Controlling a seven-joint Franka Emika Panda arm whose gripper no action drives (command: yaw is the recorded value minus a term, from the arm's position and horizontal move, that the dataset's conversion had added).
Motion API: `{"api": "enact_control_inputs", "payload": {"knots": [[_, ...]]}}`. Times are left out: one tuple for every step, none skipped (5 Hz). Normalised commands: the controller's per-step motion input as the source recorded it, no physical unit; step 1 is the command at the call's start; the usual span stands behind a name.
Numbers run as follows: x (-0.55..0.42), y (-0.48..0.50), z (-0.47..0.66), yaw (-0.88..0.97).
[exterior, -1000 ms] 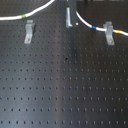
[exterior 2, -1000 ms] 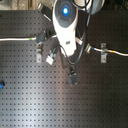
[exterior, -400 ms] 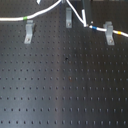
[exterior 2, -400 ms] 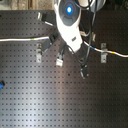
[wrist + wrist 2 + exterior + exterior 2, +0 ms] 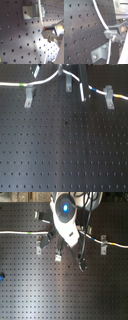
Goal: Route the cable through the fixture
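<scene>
**A:** White cable (image 5: 47, 81) stretched across the far side of the black perforated counter (image 5: 60, 149) in the first exterior view; it comes past the bracket with the green band just beside it (image 5: 30, 97), rises toward the middle bracket (image 5: 68, 83), then drops to the last bracket (image 5: 108, 97), a blue band and a yellow band on either side of that one.

**B:** And the arm's right over that middle bracket; in the second exterior view the gripper (image 5: 64, 242) hangs above the cable (image 5: 15, 232) between the two outer clips (image 5: 39, 244) and (image 5: 103, 245).

**A:** Are the fingers closed on it?

**B:** Looks that way from the wrist; in the first wrist view the cable (image 5: 40, 12) runs straight into the fingertips (image 5: 46, 33), which are nearly together, pinching the cord just beyond a grey clip (image 5: 31, 11); the second wrist view shows the same, cable (image 5: 101, 21) entering the fingers (image 5: 110, 33) with a clip (image 5: 101, 53) close beside.

**A:** So which step?

**B:** My read: mid-routing; the cord is being carried to the middle bracket and isn't plainly seated in it yet.

**A:** Next?

**B:** Line the held stretch up over that bracket's slot and lower it in; keep tension gentle so the cord doesn't pop out of the outer clips.
</scene>
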Motion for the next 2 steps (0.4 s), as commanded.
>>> {"api": "enact_control_inputs", "payload": {"knots": [[-0.138, 0.109, 0.55, -0.02], [-0.039, -0.019, 0.22, -0.09]]}}
